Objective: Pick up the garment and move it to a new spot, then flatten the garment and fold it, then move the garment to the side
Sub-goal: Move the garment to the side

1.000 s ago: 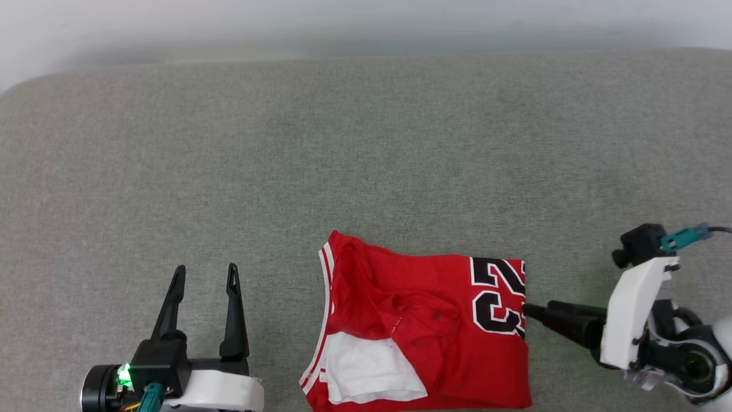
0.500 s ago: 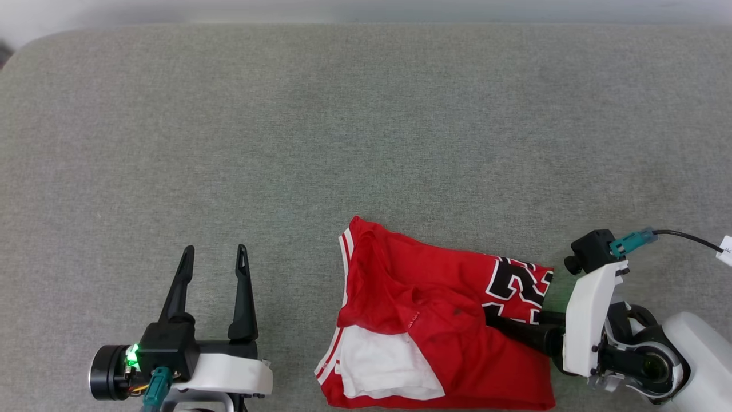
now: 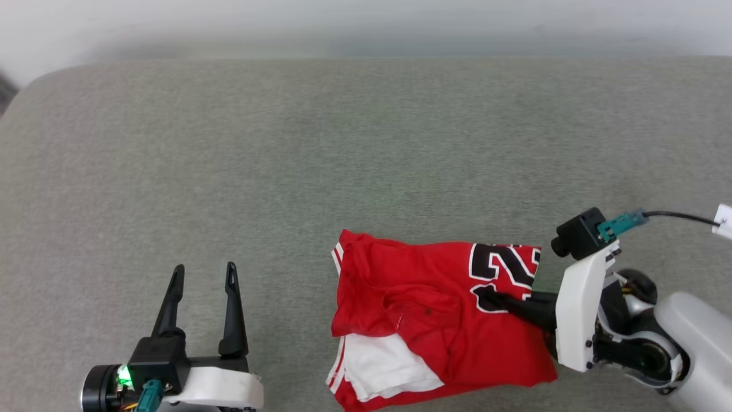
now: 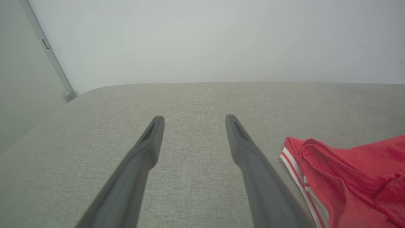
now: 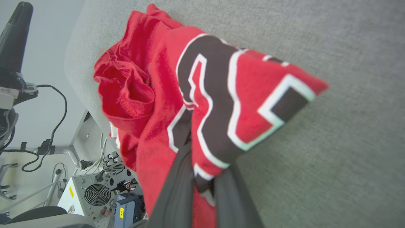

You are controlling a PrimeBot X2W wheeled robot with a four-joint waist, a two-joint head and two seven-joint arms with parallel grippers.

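— Grey woven cushion (image 3: pixel 366 143) fills the head camera from edge to edge, with a pale wall (image 4: pixel 202 38) behind it. That is my working ground.

— Where is the garment?

— The garment (image 3: pixel 423 309) lies rumpled at about 5 o'clock from the middle of the head view. A white sleeve (image 3: pixel 389 369) shows at its 7 o'clock corner. Striped trim (image 3: pixel 339 254) runs down its 9 o'clock edge, and black white-edged numerals (image 3: pixel 503 269) sit at 2 o'clock.

— And the claws?

— My right gripper (image 3: pixel 490 297) reaches in from 3 o'clock, pointing to 9 o'clock. In the right wrist view its fingers (image 5: pixel 175 190) stand narrow, with a fold of the numbered cloth nipped between them. My left gripper (image 3: pixel 205 269) sits at 7 o'clock, well apart from the shirt. It is spread wide, points to 12 o'clock and holds nothing.

— Anything else in shot?

— Past the cushion's edge, the right wrist camera catches a pale box with a round fan grille (image 5: pixel 95 194) and loose black cables (image 5: pixel 60 104).
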